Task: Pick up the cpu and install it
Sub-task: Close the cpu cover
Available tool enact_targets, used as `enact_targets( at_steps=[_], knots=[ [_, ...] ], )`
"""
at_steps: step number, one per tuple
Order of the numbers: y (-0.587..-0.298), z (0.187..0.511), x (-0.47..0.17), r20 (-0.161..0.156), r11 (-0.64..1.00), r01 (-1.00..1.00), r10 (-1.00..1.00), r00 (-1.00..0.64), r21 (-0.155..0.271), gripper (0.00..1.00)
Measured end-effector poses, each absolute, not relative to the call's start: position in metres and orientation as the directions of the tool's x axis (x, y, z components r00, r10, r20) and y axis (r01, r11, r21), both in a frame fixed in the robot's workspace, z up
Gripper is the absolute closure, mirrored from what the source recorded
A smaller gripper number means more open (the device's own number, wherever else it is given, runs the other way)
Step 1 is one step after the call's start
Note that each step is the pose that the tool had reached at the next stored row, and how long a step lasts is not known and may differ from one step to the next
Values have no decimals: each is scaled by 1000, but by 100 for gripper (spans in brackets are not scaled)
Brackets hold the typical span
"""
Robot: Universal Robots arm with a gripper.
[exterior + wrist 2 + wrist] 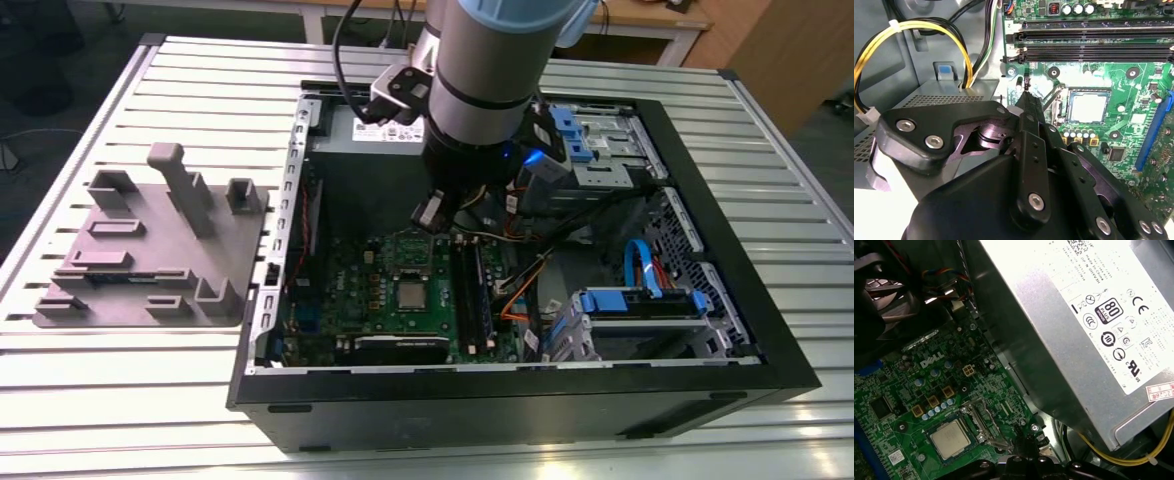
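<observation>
The cpu (411, 295) lies flat in the metal-framed socket of the green motherboard (358, 268) inside the open computer case. Both wrist views show its silvery top, cpu (1088, 107) and cpu (950, 438), off-centre in the picture. My gripper (1026, 89) hangs over the board just beside the socket, at the end of the thin metal socket lever (1050, 96). Its black fingers are closed to a narrow tip with nothing visible between them. From the exterior view the gripper (434, 222) sits under the arm, a little behind the socket.
The grey power supply (1079, 315) stands close beside the gripper, with yellow and black cables (914, 30) running from it. Black memory slots (1094, 42) line one side of the socket. A grey fixture tray (147, 250) lies on the table at the exterior view's left. Blue drive cages (641, 305) fill the case's right.
</observation>
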State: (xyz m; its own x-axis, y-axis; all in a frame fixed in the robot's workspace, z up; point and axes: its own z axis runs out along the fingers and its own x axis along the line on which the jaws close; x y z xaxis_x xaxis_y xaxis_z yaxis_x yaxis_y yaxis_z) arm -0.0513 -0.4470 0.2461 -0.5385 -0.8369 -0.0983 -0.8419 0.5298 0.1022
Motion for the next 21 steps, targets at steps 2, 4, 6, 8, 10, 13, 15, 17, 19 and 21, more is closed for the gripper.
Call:
enact_targets(
  at_steps=[2,4,6,8,10,13,15,17,19,21],
  knots=[
    [-447,247,-51,-99,530,-842,-837,-538,102,90],
    [-447,248,-51,-99,530,-842,-837,-538,102,90],
    [-447,248,-51,-99,530,-842,-837,-538,102,90],
    [-447,248,-51,-98,530,-842,-837,-538,102,90],
    [-447,249,-51,-99,530,-842,-837,-538,102,90],
    [-447,249,-51,-98,530,-842,-837,-539,102,90],
    [-448,249,-51,-96,530,-842,-837,-538,101,90],
    [-450,249,-51,-93,530,-842,-837,-539,99,90],
    [-451,249,-51,-90,531,-842,-838,-538,97,90],
    [-452,249,-51,-89,531,-842,-838,-538,96,90]
  ],
)
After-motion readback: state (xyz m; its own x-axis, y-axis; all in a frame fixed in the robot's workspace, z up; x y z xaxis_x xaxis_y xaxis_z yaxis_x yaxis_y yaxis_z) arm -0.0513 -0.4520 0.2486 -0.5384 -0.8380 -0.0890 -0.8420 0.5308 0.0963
